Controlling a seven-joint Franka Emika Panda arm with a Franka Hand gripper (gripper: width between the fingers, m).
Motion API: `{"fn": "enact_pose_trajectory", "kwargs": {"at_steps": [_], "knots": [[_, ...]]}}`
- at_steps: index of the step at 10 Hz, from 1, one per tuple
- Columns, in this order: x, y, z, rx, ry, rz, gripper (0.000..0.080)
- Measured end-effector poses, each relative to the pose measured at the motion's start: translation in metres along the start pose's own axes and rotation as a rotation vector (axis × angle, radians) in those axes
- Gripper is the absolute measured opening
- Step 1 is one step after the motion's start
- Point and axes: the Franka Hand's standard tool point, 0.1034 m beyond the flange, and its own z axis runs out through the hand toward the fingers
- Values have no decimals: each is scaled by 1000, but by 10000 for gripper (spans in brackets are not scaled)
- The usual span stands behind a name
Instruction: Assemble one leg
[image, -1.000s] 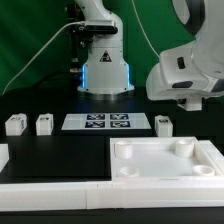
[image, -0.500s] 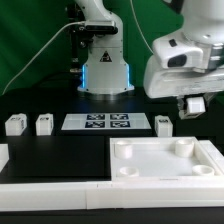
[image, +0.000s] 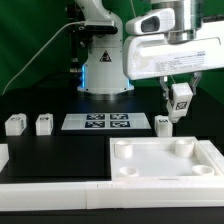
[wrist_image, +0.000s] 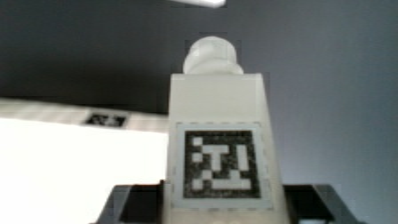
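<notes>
My gripper (image: 180, 92) is shut on a leg (image: 181, 99), a small white block with a black-and-white tag, and holds it in the air above the table at the exterior view's right. In the wrist view the leg (wrist_image: 221, 120) stands between the dark fingers (wrist_image: 139, 202), tag facing the camera and a round peg at its far end. Another leg (image: 163, 124) stands on the table just below the held one. Two more legs (image: 15, 125) (image: 43, 124) stand at the exterior view's left.
The large white tray-like piece (image: 130, 170) with round corner sockets lies at the front right. The marker board (image: 96, 122) lies mid-table. The arm's base (image: 105, 70) stands behind it. A white strip (image: 50, 190) runs along the front edge.
The arm has swung toward the exterior view's left and lifted a little, carrying the leg with it. The legs on the table have not moved.
</notes>
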Motion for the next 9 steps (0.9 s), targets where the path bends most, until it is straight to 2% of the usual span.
{"fn": "enact_pose_trajectory", "kwargs": {"at_steps": [1, 3, 4, 5, 6, 8, 9], "knots": [[-6, 2, 3, -5, 51, -1, 293], [-2, 7, 2, -16, 204, -14, 293], [2, 21, 3, -28, 171, -92, 293], [18, 30, -6, -27, 163, -87, 293], [34, 33, -17, -23, 158, -85, 293], [67, 29, -36, -13, 167, -67, 293], [77, 30, -37, -12, 177, -73, 293]]}}
